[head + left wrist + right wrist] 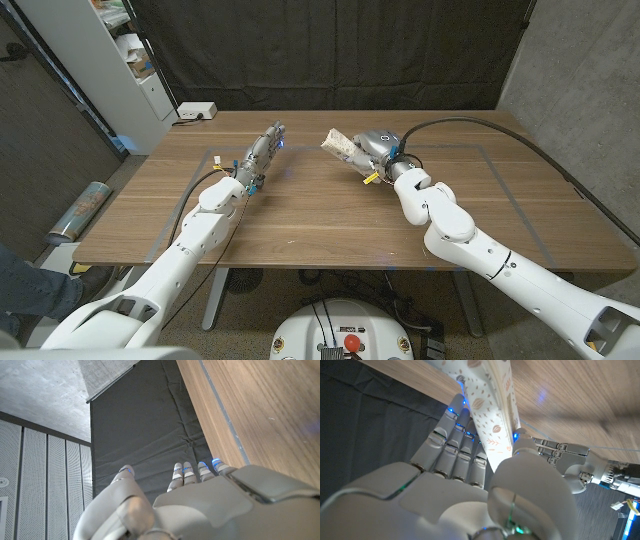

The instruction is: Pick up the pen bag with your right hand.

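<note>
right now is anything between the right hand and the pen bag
No. The right hand already grips the pen bag, fingers on one side and thumb on the other in the right wrist view. The bag looks to be off the table. The left hand is apart, to the side.

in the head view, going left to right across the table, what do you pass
left hand standing with nothing in it → pen bag, patterned, held up off the table → right hand gripping it

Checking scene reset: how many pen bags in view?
1. The pen bag is gripped in the right hand, above the table's far middle. Left hand holds nothing.
</note>
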Controlling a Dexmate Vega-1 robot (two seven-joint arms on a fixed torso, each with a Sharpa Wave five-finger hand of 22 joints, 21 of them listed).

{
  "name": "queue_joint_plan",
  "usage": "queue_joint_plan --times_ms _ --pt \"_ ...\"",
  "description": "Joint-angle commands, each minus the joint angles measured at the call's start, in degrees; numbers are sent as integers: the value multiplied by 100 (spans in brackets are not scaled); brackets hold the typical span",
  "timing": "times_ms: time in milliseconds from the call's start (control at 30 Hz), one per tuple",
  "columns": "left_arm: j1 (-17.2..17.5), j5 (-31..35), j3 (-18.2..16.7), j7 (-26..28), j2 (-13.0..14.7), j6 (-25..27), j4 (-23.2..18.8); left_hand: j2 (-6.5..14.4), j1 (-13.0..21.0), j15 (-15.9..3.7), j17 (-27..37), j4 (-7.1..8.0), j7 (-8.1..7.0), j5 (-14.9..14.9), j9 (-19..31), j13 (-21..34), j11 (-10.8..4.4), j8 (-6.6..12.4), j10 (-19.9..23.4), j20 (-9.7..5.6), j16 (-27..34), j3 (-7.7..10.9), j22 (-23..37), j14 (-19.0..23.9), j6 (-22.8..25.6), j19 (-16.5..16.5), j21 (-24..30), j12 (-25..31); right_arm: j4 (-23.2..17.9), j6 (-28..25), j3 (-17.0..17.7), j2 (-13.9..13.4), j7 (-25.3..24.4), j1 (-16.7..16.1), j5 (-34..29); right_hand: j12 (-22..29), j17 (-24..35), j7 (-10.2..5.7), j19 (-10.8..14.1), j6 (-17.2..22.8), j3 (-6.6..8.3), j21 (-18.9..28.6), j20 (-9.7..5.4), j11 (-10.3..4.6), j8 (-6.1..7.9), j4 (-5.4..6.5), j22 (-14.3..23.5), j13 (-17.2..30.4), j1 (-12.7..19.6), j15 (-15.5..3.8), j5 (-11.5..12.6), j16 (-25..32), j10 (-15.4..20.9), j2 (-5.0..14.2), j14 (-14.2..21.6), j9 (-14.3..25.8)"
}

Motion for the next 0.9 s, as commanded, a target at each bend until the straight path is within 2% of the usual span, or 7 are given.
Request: queue_joint_plan --times_ms 33,900 --pt "-16 -7 5 -22 -5 -44 13 46 7 23 18 -49 7 -6 28 13 -64 -21 -16 12 -7 13 32 -10 33 -18 -9 10 -153 188 184 4 -25 -36 4 16 25 -12 3 71 27 48 -6 -5 5 10 5 6 56 -127 -35 -13 93 -7 86 19" --pt "-95 13 40 -64 -16 -38 40 56 2 19 17 -66 13 -8 28 13 -52 -20 -11 12 -8 3 32 -12 39 -18 -9 11 -351 500 560 -18 16 -35 399 -17 57 2 4 125 15 73 -17 13 -44 41 5 1 25 -124 -93 -42 126 -9 136 19"
